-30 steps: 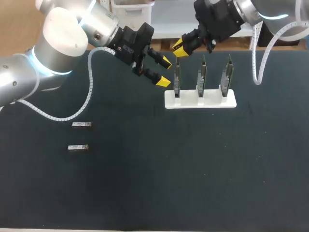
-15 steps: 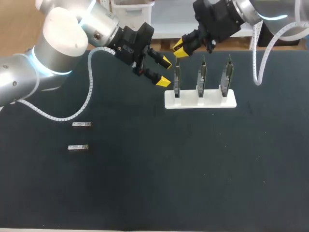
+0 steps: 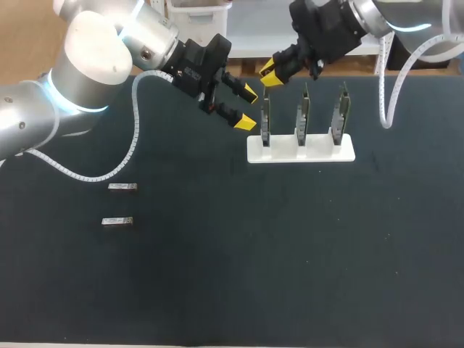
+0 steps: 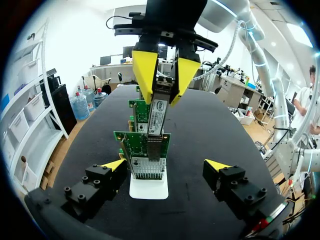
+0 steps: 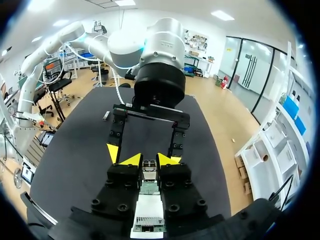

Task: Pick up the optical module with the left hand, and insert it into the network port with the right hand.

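Optical module (image 4: 157, 111): upright, pinched from both sides in right jaws. Upper part sits between the yellow tips; lower end hangs below them and meets the network port (image 4: 148, 167) on the first card (image 4: 142, 141) of the white stand (image 3: 301, 150). Whether it has entered the cage: cannot tell. Pick-up and handover judged done; left to do: seat fully, release. Left jaws wide open, empty, facing that card, just short of it. Spare modules (image 3: 122, 187) lie on the surface (image 3: 239, 275), well apart from both jaws
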`<act>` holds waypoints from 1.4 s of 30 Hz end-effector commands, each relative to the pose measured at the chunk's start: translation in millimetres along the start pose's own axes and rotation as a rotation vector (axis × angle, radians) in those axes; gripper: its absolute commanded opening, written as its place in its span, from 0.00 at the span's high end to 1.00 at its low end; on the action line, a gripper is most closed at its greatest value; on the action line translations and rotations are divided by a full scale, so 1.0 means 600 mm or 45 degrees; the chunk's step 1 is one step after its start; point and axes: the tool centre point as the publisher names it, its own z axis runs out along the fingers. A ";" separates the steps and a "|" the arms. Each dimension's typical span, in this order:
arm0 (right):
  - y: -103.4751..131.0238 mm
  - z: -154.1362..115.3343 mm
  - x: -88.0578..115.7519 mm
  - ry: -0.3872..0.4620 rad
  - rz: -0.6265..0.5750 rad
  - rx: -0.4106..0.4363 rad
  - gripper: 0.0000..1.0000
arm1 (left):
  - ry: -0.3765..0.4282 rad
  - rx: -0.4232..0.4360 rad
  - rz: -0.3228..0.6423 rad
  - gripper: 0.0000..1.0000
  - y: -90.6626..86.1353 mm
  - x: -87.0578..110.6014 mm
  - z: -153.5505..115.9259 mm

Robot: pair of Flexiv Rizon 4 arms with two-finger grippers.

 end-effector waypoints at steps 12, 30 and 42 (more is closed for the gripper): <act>0.002 -0.003 -0.004 0.012 -0.025 0.022 1.00 | 0.003 0.004 0.000 0.00 0.003 -0.001 0.001; 0.003 -0.005 -0.007 0.029 -0.027 0.028 1.00 | 0.003 0.004 0.000 0.00 0.003 -0.001 0.001; 0.006 0.003 0.003 0.044 -0.009 0.027 1.00 | 0.003 0.004 0.000 0.00 0.003 -0.001 0.001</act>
